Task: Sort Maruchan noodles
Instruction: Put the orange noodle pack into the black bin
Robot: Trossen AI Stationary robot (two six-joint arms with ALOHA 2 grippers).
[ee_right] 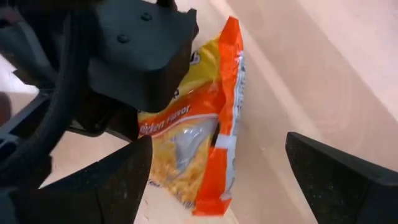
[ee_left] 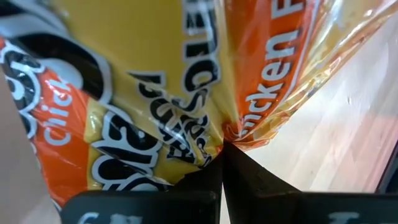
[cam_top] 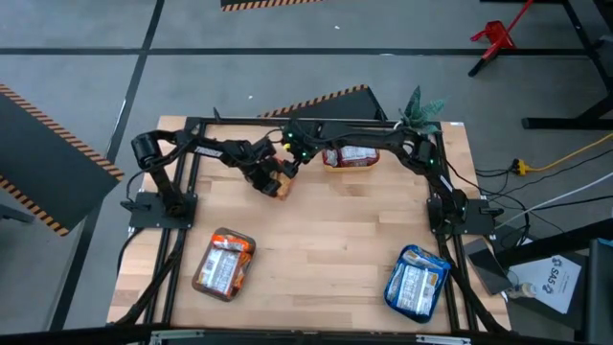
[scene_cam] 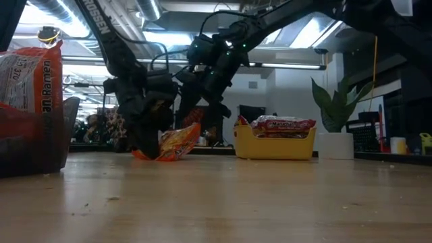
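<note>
Near the table's point(cam_top: 326, 240) back middle, my left gripper point(cam_top: 278, 182) is clamped on an orange packet point(cam_top: 283, 185), its lower edge touching the wood. Just beside it, my right gripper point(cam_top: 292, 149) hangs with jaws spread wide, grasping nothing.

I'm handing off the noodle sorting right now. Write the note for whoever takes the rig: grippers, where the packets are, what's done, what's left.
Left gripper: shut on the orange packet, low end at the table near the far middle.
Right gripper: open, holding nothing, right beside that packet and the left gripper.
Sorted piles: orange packets in the tray at the near left; blue-and-white packets in the tray at the near right; red-and-white packets in the yellow bowl at the far edge.
Done: no loose packets show on the table apart from the held one.
Left: likely carry the orange packet to the near-left tray and release it.
</note>
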